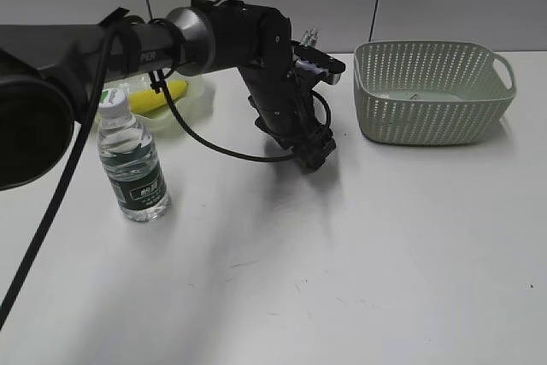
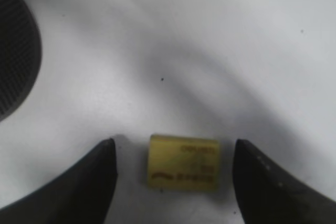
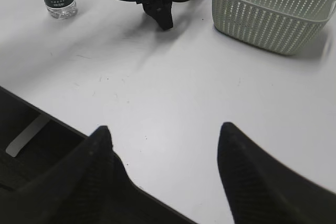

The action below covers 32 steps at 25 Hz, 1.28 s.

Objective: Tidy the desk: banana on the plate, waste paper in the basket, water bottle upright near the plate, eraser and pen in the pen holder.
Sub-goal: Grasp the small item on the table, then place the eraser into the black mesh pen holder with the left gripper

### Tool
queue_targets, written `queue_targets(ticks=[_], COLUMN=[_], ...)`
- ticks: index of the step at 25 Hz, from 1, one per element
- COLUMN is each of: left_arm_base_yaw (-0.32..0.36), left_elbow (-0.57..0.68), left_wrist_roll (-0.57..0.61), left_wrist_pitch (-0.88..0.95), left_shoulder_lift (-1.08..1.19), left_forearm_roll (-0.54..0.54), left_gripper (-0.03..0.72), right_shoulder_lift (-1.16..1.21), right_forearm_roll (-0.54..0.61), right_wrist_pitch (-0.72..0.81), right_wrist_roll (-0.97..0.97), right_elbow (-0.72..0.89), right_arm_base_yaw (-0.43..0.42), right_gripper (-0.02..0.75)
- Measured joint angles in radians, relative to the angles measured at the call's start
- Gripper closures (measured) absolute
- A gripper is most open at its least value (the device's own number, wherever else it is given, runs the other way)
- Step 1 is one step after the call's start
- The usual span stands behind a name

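Note:
A small yellow eraser (image 2: pixel 182 162) lies on the white desk (image 1: pixel 359 245) between the two fingers of my left gripper (image 2: pixel 174 141), which is open and touches neither side of it. In the exterior view that gripper (image 1: pixel 314 158) points down at mid-desk and hides the eraser. The black mesh pen holder (image 2: pixel 14 51) is just behind it. The banana (image 1: pixel 159 97) rests on the pale green plate (image 1: pixel 203 93). The water bottle (image 1: pixel 132 168) stands upright in front of the plate. My right gripper (image 3: pixel 163 127) hangs open and empty over the desk's near edge. Pen tops show behind my left gripper; waste paper is out of view.
The sage-green basket (image 1: pixel 432 91) stands at the back right, and its contents cannot be made out. My left arm (image 1: pixel 171 40) stretches across from the left, trailing a black cable. The desk's front edge (image 3: pixel 58 121) lies under my right gripper.

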Motion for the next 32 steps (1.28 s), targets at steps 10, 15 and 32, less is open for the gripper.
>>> queue_targets(ticks=[10, 15, 32], left_arm_base_yaw=[-0.001, -0.024, 0.078], left_elbow=[-0.007, -0.005, -0.005], left_wrist_roll=[-0.02, -0.021, -0.078], left_wrist_pitch=[0.021, 0.089, -0.139], left_shoulder_lift=[0.003, -0.024, -0.26], left_forearm_roll=[0.017, 0.011, 0.06], left_gripper=[0.407, 0.407, 0.407], right_shoulder_lift=[0.0, 0.0, 0.0], right_forearm_roll=[0.0, 0.0, 0.0], right_wrist_pitch=[0.0, 0.0, -0.001], right_wrist_roll=[0.0, 0.0, 0.0], right_elbow=[0.0, 0.0, 0.0], right_arm_base_yaw=[0.0, 0.0, 0.0], right_gripper=[0.239, 0.239, 0.239])
